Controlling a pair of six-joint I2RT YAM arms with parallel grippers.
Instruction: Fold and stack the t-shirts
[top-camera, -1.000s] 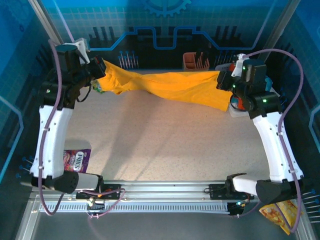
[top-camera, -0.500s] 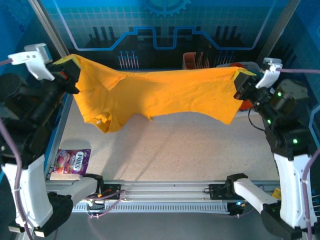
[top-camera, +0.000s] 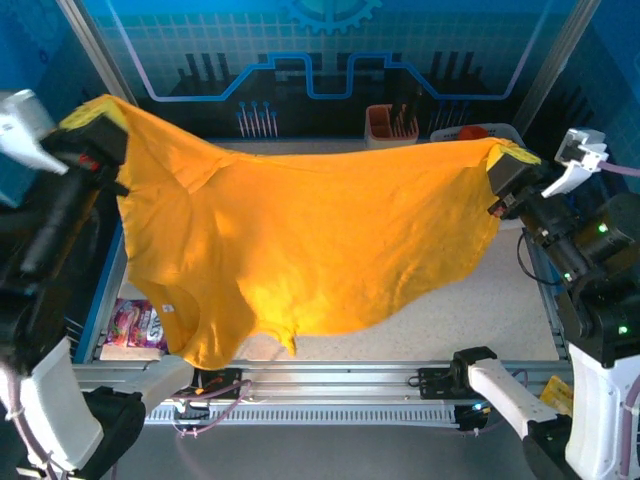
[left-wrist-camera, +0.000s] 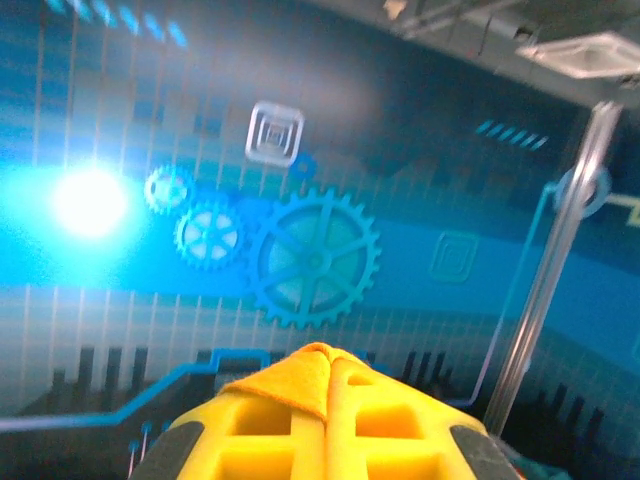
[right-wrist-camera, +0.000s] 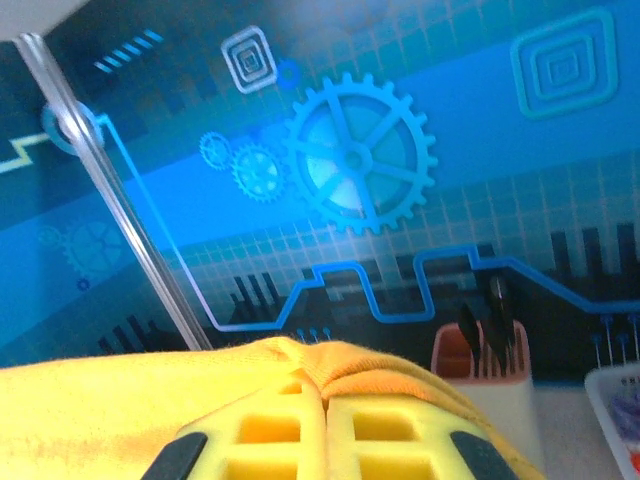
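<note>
A mustard-yellow t-shirt (top-camera: 300, 240) hangs spread wide in the air above the table, stretched between both arms. My left gripper (top-camera: 98, 128) is shut on its upper left corner, high at the left side. At the right side, my right gripper (top-camera: 512, 168) is shut on the upper right corner. The shirt's lower edge droops toward the front rail, and a sleeve hangs at the lower left. In the left wrist view a fold of yellow cloth (left-wrist-camera: 290, 385) is pinched between the closed fingers (left-wrist-camera: 400, 420). The right wrist view shows cloth (right-wrist-camera: 100, 400) bunched over the closed fingers (right-wrist-camera: 390, 425).
An orange tool holder (top-camera: 390, 122) and a white bin (top-camera: 495, 131) with something red in it stand at the back right. A purple snack packet (top-camera: 135, 325) lies at the front left by the rail (top-camera: 330, 385). Bare tabletop (top-camera: 490, 310) shows at the right.
Both arms rose and moved apart, lifting the yellow t-shirt off the table. It went from a stretched band to a wide hanging sheet.
</note>
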